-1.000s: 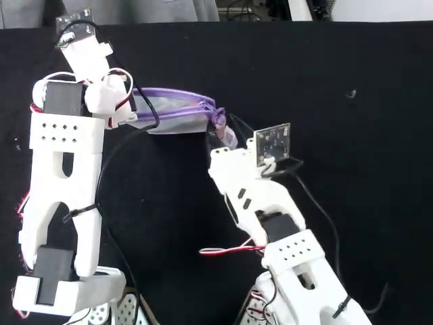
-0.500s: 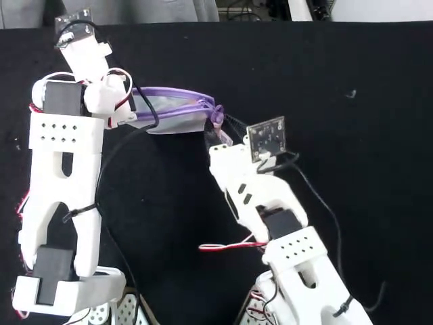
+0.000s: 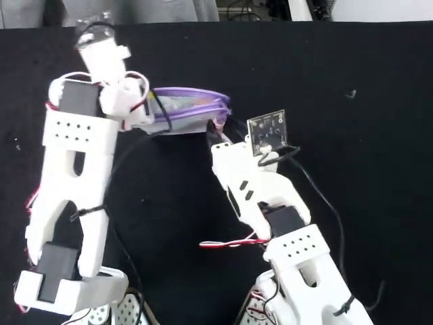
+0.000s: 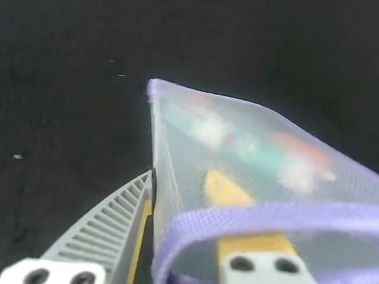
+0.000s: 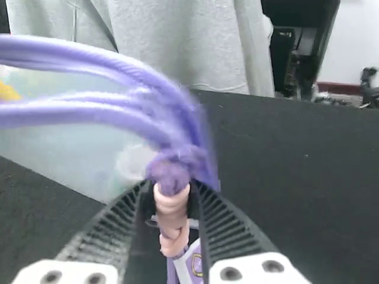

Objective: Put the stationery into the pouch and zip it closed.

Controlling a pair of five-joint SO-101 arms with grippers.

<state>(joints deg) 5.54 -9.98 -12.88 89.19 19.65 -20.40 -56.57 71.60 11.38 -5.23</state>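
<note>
A translucent mesh pouch [image 3: 184,115] with purple trim is held off the black table between both arms. My left gripper [image 3: 147,112] is opening at the pouch's left end; in the left wrist view the pouch [image 4: 237,154] sits between the grey and yellow fingers [image 4: 106,236]. Blurred green, orange and white stationery [image 4: 249,148] shows through the mesh. My right gripper [image 3: 218,130] is at the pouch's right end. In the right wrist view it [image 5: 172,204] is shut on the pink zipper pull [image 5: 170,222], under a purple loop [image 5: 174,165].
The black table [image 3: 365,101] has free room on the right half and in front of the pouch. A person's grey garment [image 5: 177,41] hangs behind the far edge. Red and white wires [image 3: 230,244] trail beside the right arm's base.
The left arm has shifted to the right with its end of the pouch, so the pouch looks shorter and bunched. The right gripper has stayed near the zipper end, moving slightly.
</note>
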